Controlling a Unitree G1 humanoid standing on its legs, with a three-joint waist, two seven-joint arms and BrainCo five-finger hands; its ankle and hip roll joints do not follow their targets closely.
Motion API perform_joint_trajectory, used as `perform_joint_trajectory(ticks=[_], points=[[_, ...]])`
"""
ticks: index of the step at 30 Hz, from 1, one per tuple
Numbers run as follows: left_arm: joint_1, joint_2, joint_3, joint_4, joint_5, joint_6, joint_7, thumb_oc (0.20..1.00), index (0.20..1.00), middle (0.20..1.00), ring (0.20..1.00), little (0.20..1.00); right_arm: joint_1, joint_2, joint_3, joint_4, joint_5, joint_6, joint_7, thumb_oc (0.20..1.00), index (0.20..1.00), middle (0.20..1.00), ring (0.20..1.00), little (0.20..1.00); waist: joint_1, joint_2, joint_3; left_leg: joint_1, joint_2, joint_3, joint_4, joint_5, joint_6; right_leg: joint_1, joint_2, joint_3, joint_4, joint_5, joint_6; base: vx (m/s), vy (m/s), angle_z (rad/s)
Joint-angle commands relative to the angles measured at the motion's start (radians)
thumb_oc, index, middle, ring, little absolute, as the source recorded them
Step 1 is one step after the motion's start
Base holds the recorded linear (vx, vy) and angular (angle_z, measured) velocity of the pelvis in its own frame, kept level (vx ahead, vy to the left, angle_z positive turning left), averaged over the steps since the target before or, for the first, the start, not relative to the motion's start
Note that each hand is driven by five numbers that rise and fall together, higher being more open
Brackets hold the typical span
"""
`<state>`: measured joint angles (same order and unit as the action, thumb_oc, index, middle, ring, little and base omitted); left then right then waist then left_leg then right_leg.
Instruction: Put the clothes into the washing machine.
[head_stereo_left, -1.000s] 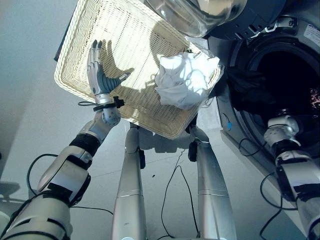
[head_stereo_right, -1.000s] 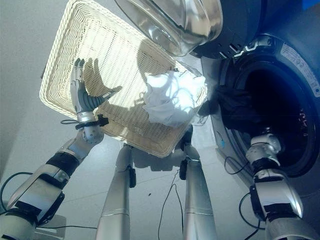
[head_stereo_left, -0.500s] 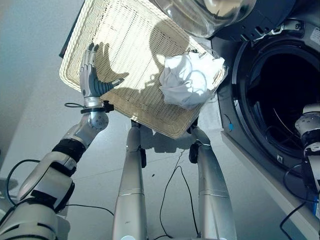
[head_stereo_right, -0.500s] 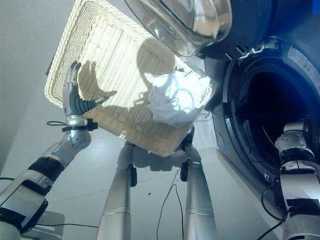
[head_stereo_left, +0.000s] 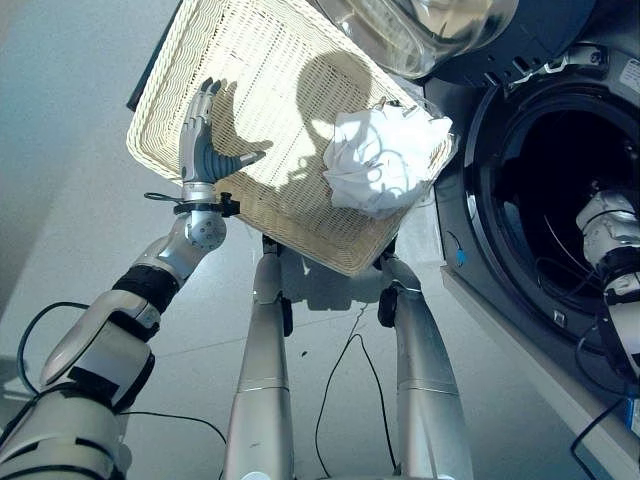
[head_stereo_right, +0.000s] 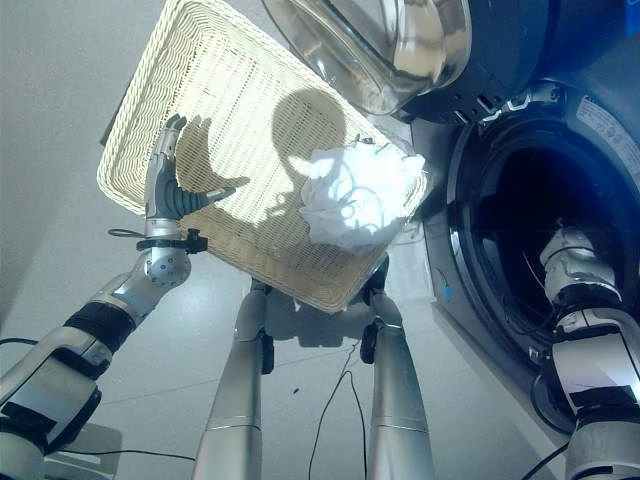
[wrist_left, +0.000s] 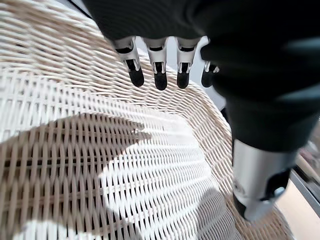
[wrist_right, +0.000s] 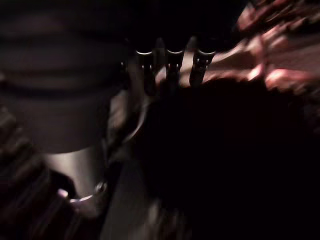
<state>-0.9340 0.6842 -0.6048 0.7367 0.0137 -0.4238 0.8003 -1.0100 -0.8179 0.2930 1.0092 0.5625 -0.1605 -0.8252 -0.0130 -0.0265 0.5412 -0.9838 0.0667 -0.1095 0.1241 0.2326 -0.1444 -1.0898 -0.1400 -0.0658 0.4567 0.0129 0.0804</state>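
A crumpled white garment (head_stereo_left: 385, 160) lies in the near right corner of a cream wicker basket (head_stereo_left: 290, 240). My left hand (head_stereo_left: 203, 140) hovers open above the basket's left side, fingers straight and thumb spread, touching nothing; the wrist view shows its fingers (wrist_left: 157, 75) over the bare weave. To the right gapes the washing machine's dark drum (head_stereo_left: 540, 200). My right arm (head_stereo_left: 605, 215) reaches into that opening. In the right wrist view the right hand (wrist_right: 172, 62) has straight fingers, and a dark bundle of cloth (wrist_right: 225, 150) lies just past them inside the drum.
The machine's round glass door (head_stereo_left: 420, 30) stands swung open above the basket's far right corner. The basket sits raised on a stand close to the machine's front. Grey floor spreads to the left.
A dark garment hung at the drum's mouth a second ago; it is gone from there. My right arm moved right, deeper into the drum. The left hand shifted slightly over the basket.
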Motion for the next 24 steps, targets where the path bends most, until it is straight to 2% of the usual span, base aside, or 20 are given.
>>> perform_joint_trajectory(ticks=[1, 5, 10, 11, 21, 24], points=[[-0.027, -0.054, 0.072, -0.007, -0.034, -0.023, 0.035, 1.000, 1.000, 1.000, 1.000, 1.000, 0.051, -0.007, 0.042, -0.091, -0.154, 0.031, -0.076, 1.000, 1.000, 1.000, 1.000, 1.000, -0.015, -0.004, -0.021, -0.012, -0.089, 0.062, 0.117, -0.132, 0.054, 0.061, 0.063, -0.052, -0.242, 0.196, 0.071, -0.03, 0.069, 0.03], [0.001, -0.088, 0.116, -0.016, -0.007, -0.030, 0.066, 1.000, 1.000, 1.000, 1.000, 1.000, 0.158, 0.061, 0.035, -0.215, -0.299, 0.033, -0.110, 1.000, 1.000, 1.000, 1.000, 1.000, -0.029, 0.000, -0.021, -0.021, -0.085, 0.081, 0.114, -0.130, 0.052, 0.046, 0.066, -0.041, -0.235, 0.188, 0.069, -0.02, 0.050, 0.03], [0.013, -0.101, 0.138, -0.016, -0.004, -0.034, 0.079, 1.000, 1.000, 1.000, 1.000, 1.000, 0.209, 0.085, 0.058, -0.283, -0.420, 0.044, -0.111, 1.000, 1.000, 1.000, 1.000, 1.000, -0.040, 0.001, -0.021, -0.024, -0.082, 0.090, 0.116, -0.128, 0.048, 0.039, 0.068, -0.033, -0.230, 0.185, 0.069, 0.00, 0.000, 0.00], [0.022, -0.106, 0.150, -0.021, 0.001, -0.036, 0.084, 1.000, 1.000, 1.000, 1.000, 1.000, 0.229, 0.088, 0.081, -0.319, -0.487, 0.048, -0.115, 1.000, 1.000, 1.000, 1.000, 1.000, -0.043, 0.001, -0.021, -0.024, -0.078, 0.095, 0.113, -0.126, 0.048, 0.038, 0.068, -0.031, -0.230, 0.185, 0.068, 0.00, 0.000, 0.00], [0.078, -0.133, 0.206, -0.052, 0.030, -0.034, 0.113, 1.000, 1.000, 1.000, 1.000, 1.000, 0.367, 0.138, 0.064, -0.507, -0.625, 0.022, -0.064, 1.000, 1.000, 1.000, 1.000, 1.000, -0.065, -0.008, -0.021, -0.018, -0.068, 0.113, 0.109, -0.118, 0.043, 0.038, 0.077, -0.014, -0.225, 0.176, 0.066, -0.01, 0.028, -0.04], [0.101, -0.148, 0.223, -0.067, 0.051, -0.028, 0.124, 1.000, 1.000, 1.000, 1.000, 1.000, 0.418, 0.161, 0.055, -0.572, -0.646, -0.008, -0.056, 1.000, 1.000, 1.000, 1.000, 1.000, -0.071, -0.009, -0.021, -0.016, -0.067, 0.115, 0.105, -0.114, 0.044, 0.038, 0.080, -0.007, -0.223, 0.174, 0.064, 0.00, 0.021, -0.01]])
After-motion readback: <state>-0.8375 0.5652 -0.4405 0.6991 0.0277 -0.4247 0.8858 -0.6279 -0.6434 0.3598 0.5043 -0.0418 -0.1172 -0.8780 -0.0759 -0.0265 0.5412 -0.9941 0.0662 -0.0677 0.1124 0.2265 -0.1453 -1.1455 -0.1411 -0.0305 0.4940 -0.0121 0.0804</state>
